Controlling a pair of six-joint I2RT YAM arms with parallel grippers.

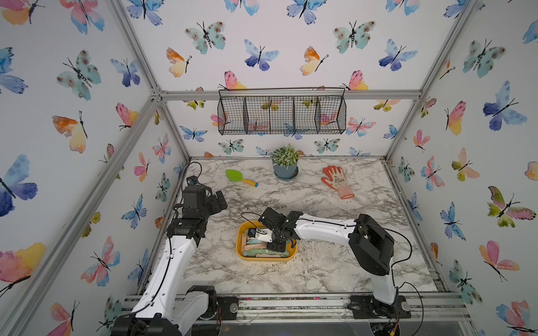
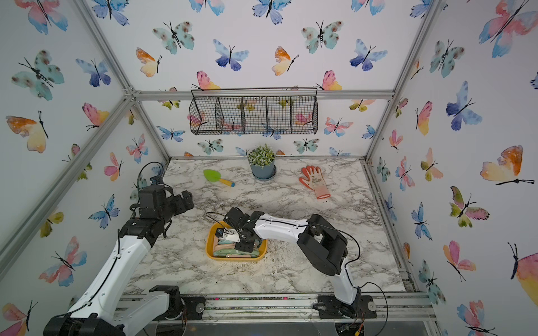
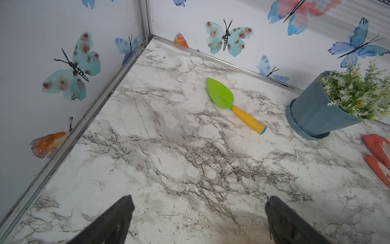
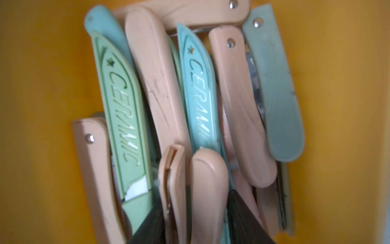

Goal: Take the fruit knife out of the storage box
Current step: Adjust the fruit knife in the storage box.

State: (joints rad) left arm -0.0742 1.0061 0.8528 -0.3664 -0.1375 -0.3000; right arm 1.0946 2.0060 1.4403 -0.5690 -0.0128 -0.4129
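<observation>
Right gripper [image 4: 196, 202] straddles pink knife [image 4: 209, 179] in box [image 4: 31, 105], handle running straight ahead of fingers; clamped or not, unclear. Left gripper [image 3: 199, 199] spread, well apart.

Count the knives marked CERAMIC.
2. The green knife and the blue knife lie in the storage box, one on each side of a pink handle. More may be hidden underneath.

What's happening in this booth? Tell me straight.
The right gripper is down inside the yellow storage box, its jaws set either side of a pink fruit knife in a heap of folded pink, green and blue knives. Whether they grip it yet is unclear; no knife lies outside the box. The left gripper hangs open over bare tabletop, holding nothing.
</observation>
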